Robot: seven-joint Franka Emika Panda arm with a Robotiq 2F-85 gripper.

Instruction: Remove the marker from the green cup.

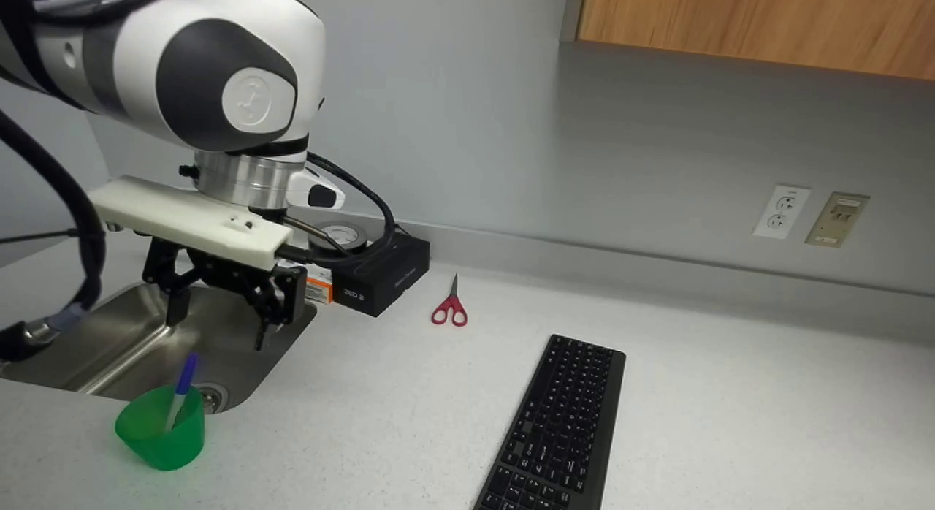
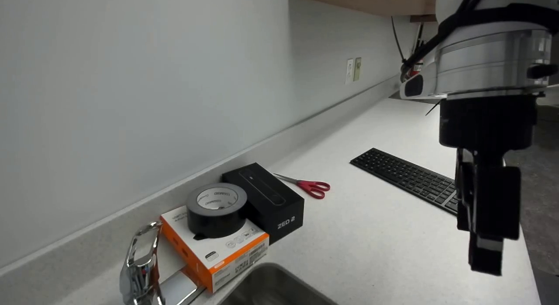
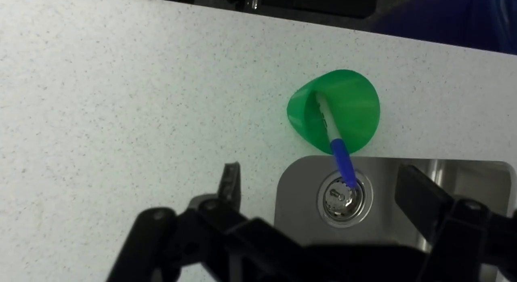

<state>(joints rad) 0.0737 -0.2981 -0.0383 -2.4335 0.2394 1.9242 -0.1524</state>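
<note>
Tool (image 3: 317, 173) hung released, fingers (image 3: 420, 199) parted. Green plastic cup (image 3: 359, 108) stood on tabletop (image 3: 141, 92), lower than tool; marker (image 3: 335, 137) leaned inside, blue cap (image 3: 343, 163) toward tool.

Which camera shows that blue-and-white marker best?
The wrist view: there the marker shows largest, its white and blue parts clear. In an exterior view it appears smaller, leaning in the green cup; nowhere else is it visible.

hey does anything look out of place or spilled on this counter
No spill shows. Slightly odd: the green cup stands right by the sink, its marker leaning that way, so a knock might send either in. Otherwise nothing stands out.
</note>
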